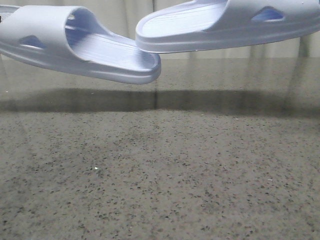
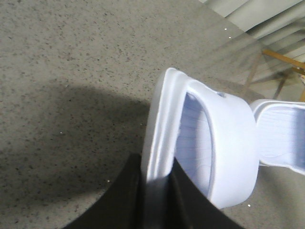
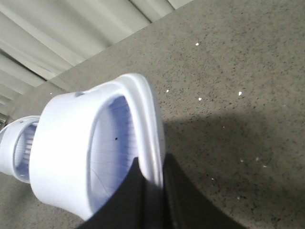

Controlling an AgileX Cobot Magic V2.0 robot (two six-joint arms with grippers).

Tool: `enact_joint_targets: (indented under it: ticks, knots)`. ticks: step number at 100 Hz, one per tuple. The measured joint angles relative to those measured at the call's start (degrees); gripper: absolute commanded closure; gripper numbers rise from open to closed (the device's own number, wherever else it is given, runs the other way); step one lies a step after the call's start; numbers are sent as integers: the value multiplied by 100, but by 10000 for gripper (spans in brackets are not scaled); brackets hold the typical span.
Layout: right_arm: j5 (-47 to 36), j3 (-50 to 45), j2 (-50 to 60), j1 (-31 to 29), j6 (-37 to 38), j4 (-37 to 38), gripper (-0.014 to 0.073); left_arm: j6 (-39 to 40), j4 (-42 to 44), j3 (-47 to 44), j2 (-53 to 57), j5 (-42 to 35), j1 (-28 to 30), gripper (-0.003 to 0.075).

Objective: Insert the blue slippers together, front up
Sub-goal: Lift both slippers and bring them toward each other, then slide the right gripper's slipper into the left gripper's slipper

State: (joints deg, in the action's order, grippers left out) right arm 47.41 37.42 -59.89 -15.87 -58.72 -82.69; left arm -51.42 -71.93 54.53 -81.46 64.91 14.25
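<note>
Two pale lavender-blue slippers hang in the air above the table. In the front view the left slipper (image 1: pixel 75 45) tilts with its heel down to the right. The right slipper (image 1: pixel 225 22) lies almost level, its heel end just above the left one's heel; I cannot tell whether they touch. My left gripper (image 2: pixel 157 171) is shut on the sole rim of the left slipper (image 2: pixel 228 143), with the other slipper (image 2: pixel 281 138) beyond it. My right gripper (image 3: pixel 151 174) is shut on the sole rim of the right slipper (image 3: pixel 66 152). Neither gripper shows in the front view.
A speckled grey stone table (image 1: pixel 160 175) lies below, with the slippers' shadow across its far part. Pale curtains (image 3: pixel 71 28) hang behind the table. A wooden frame (image 2: pixel 286 59) stands past the table's far edge.
</note>
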Motion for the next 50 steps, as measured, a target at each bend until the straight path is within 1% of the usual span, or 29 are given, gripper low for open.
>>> enact_joint_targets:
  ticks: [15, 36, 50]
  knots:
    - [51, 0, -423, 211, -351, -370, 697, 22, -203, 0, 0, 221, 0, 705]
    - [51, 0, -1000, 687, -946, -1037, 697, 22, -443, 0, 0, 258, 0, 705]
    - [51, 0, -1412, 989, -1403, -1609, 697, 22, -518, 0, 0, 258, 0, 705]
